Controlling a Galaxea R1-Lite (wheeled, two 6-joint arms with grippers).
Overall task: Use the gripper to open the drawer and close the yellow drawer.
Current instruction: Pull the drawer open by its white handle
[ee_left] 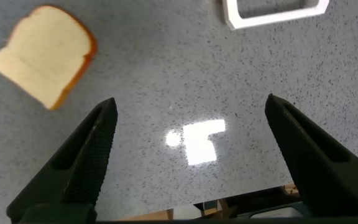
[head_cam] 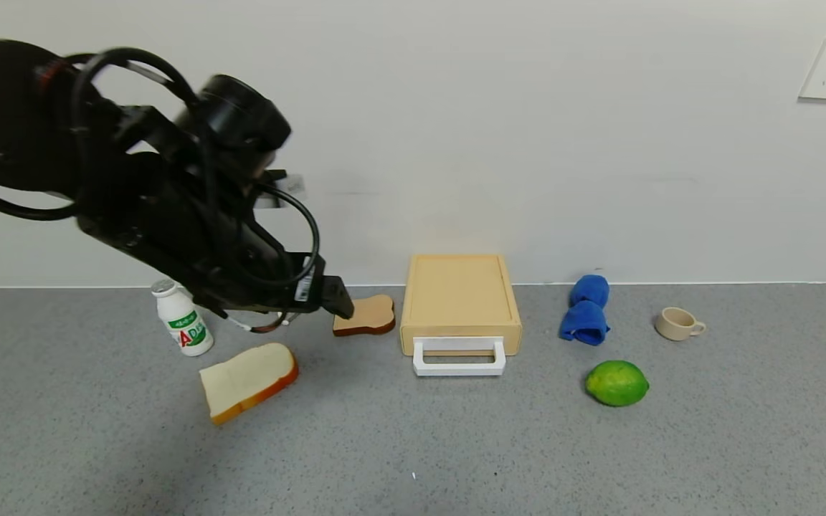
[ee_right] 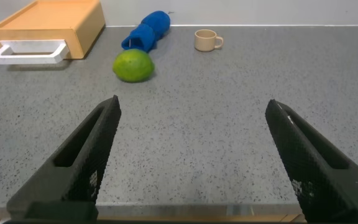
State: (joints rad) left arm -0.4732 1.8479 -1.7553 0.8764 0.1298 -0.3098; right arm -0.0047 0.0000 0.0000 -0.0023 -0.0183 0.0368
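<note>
A grey speckled table fills the lower frame. On it, left to right: a small bottle, two bread slices, the yellow drawer box at centre, a blue cloth, a lime and a cup.

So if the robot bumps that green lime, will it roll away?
Probably, a little. The lime is rounded and sits loose on the flat grey counter, so a nudge would likely set it rolling. Its slightly pointed ends suggest a wobbly, curving roll rather than a straight one. Its skin looks smooth, so it might slip in a pinch.
</note>
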